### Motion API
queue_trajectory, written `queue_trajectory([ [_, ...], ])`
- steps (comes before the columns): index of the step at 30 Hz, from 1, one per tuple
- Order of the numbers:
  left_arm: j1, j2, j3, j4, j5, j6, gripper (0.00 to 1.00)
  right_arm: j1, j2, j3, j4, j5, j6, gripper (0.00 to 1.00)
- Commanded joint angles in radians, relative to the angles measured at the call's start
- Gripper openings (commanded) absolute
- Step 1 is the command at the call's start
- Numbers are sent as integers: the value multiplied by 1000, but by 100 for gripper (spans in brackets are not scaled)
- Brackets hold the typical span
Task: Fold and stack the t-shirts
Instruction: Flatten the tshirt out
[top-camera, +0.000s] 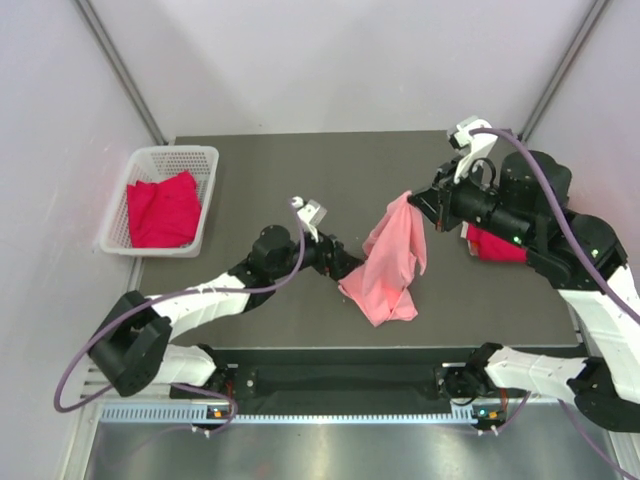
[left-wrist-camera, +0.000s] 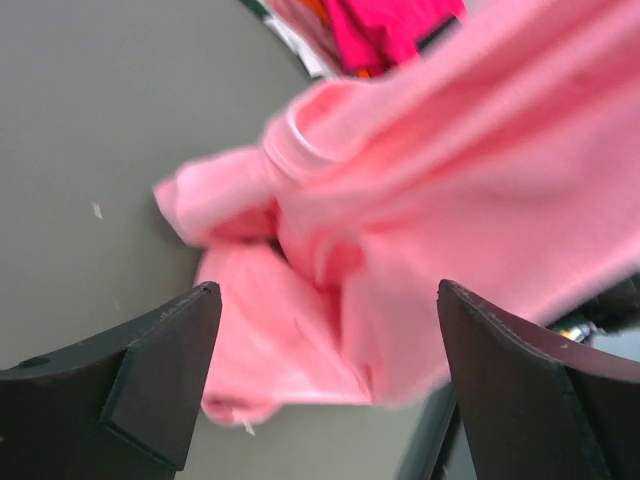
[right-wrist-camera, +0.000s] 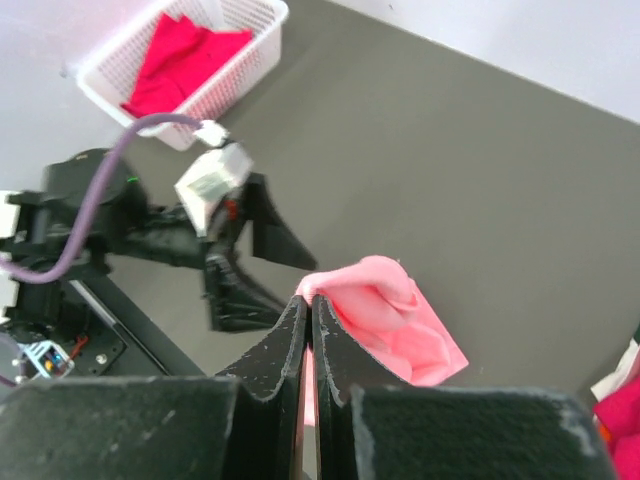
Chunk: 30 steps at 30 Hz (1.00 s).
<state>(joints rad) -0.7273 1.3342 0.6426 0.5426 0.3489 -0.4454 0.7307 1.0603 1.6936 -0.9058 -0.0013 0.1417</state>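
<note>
Top: right gripper (top-camera: 420, 205) pinched the tee (top-camera: 392, 262) by its top corner; the cloth draped to the table (top-camera: 300, 170) at the gripper's 7 o'clock.
Left wrist: left gripper (left-wrist-camera: 325, 300) spread wide, holding nothing, tee at 12 o'clock.
Right wrist: jaws closed on the tee.

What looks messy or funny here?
The pink t-shirt hangs crumpled from the shut right gripper, its lower end bunched in a heap on the table, not flat or folded. Nothing else stands out.
</note>
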Motion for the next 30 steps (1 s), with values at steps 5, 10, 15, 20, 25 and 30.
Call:
queue_trajectory([
  [5, -14, -150, -184, 145, 2, -90, 94, -4, -14, -23, 42, 164, 47, 0],
  [10, -108, -136, -172, 126, -59, -32, 95, -4, -26, -34, 51, 213, 64, 0],
  [15, -142, -34, -147, 169, -68, -26, 94, -2, -20, -23, 50, 216, 67, 0],
  [20, -175, 123, -58, 148, -128, -29, 87, -5, -22, -3, 50, 228, 70, 0],
  [25, -193, 189, -20, 160, -162, -55, 26, -7, -28, 20, 50, 305, 87, 0],
  [30, -185, 44, 23, -175, -411, -27, 0, -10, -63, -54, 83, 405, 102, 0],
])
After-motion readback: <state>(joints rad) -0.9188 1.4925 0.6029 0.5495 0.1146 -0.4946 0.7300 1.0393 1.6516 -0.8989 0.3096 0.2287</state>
